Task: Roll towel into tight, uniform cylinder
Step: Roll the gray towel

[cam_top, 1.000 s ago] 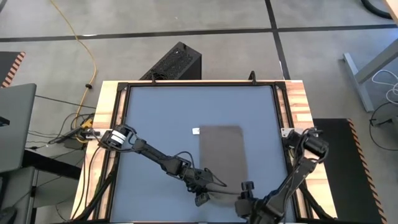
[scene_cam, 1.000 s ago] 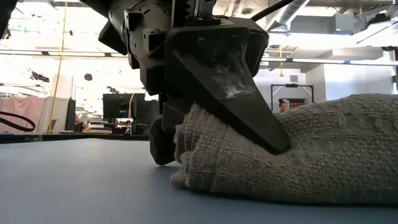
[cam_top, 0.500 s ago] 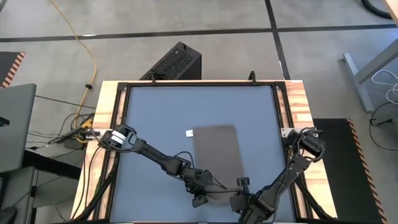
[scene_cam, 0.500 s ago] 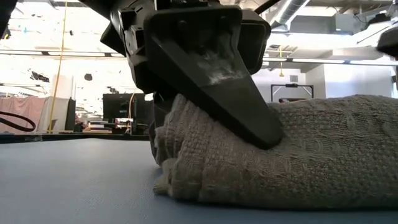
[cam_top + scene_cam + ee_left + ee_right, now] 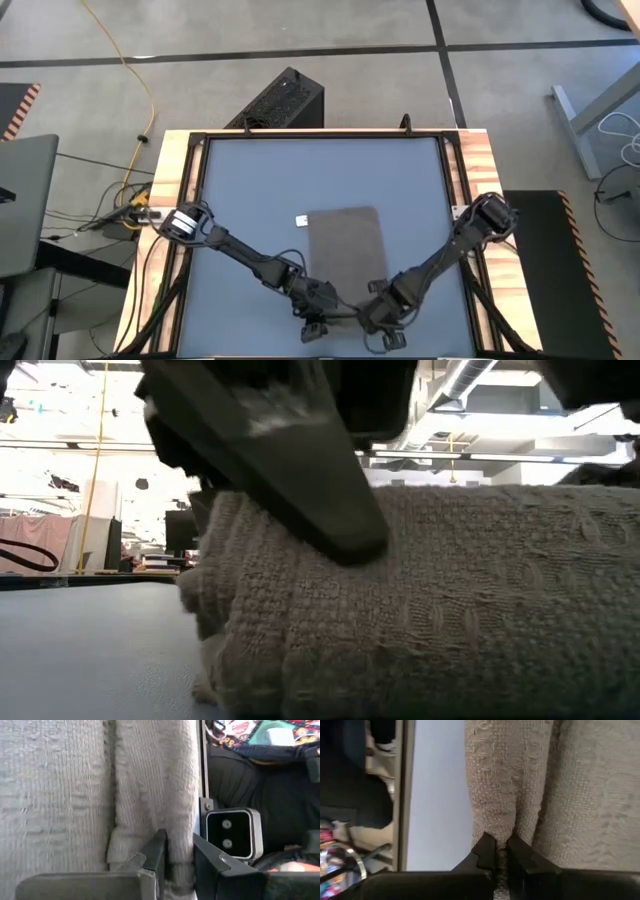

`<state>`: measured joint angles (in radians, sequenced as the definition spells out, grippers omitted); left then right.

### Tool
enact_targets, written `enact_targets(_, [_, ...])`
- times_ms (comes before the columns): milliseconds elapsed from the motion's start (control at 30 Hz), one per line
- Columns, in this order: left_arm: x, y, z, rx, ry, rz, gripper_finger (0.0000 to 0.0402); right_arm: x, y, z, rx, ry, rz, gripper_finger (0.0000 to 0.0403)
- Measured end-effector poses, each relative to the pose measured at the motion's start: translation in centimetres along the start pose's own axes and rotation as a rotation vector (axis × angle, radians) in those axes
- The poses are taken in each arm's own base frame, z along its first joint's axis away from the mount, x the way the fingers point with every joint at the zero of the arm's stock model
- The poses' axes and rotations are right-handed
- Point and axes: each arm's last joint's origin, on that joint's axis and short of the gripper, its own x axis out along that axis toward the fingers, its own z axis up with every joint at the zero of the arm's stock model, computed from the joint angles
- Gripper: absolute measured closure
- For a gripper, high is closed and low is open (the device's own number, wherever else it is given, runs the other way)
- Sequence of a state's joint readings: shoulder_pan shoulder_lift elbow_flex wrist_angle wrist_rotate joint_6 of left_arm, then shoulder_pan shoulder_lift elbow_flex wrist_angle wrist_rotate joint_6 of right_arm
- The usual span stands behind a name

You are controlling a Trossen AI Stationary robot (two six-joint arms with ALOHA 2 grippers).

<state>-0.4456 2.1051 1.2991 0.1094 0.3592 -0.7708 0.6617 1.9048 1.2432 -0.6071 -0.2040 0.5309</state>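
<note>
The taupe towel (image 5: pixel 345 245) lies flat on the blue-grey tabletop (image 5: pixel 250 180), a white tag (image 5: pixel 301 221) at its far left corner. Its near end is rolled into a thick roll (image 5: pixel 420 600) by the table's near edge. My left gripper (image 5: pixel 318 308) is shut on the roll's left end. My right gripper (image 5: pixel 378 312) is shut on the roll further right. In the low view the roll fills most of the picture, with one dark finger (image 5: pixel 270 460) of my left gripper lying on top of it. My left gripper pinches a ridge of the rolled cloth (image 5: pixel 179 845) between its two fingers (image 5: pixel 159 852), several layers thick. It comes slanting down from the table's left. The roll rests on the table. My right gripper pinches a narrow fold of the roll (image 5: pixel 501 832) between its two fingers (image 5: pixel 486 851), pointing steeply down from the right side. The roll lies on the table below it, and the flat part of the towel runs on beside it.
Wooden rails (image 5: pixel 175 170) and black frame bars border the tabletop. A black box (image 5: pixel 285 100) stands on the floor beyond the far edge. Bare tabletop lies left, right and far of the towel. A camera unit (image 5: pixel 231 832) sits at the near edge, close to the roll.
My right gripper has turned and tipped further down onto the roll. The whole towel has slid toward the table's left, tag included. In the low view the roll has come nearer and looks thicker.
</note>
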Motion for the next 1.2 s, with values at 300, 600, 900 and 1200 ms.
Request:
enact_targets(300, [-1.8,-1.9,-0.7,0.043,-0.017,0.132,0.0342,-1.0,-3.5,0.3,0.016,-0.017,0.162,0.0364])
enact_targets(600, [-3.1,-4.8,-0.4,0.367,-0.270,0.282,0.0342,-2.6,-7.7,0.2,0.050,-0.020,0.222,0.0363])
enact_targets(900, [-2.7,-3.8,-1.6,0.274,-0.194,0.405,0.0342,-1.5,-10.7,-0.5,0.092,-0.056,0.262,0.0363])
enact_targets(1200, [-2.8,-3.5,-1.9,0.253,-0.111,0.369,0.0304,-1.4,-11.1,-0.3,0.074,-0.092,0.260,0.0363])
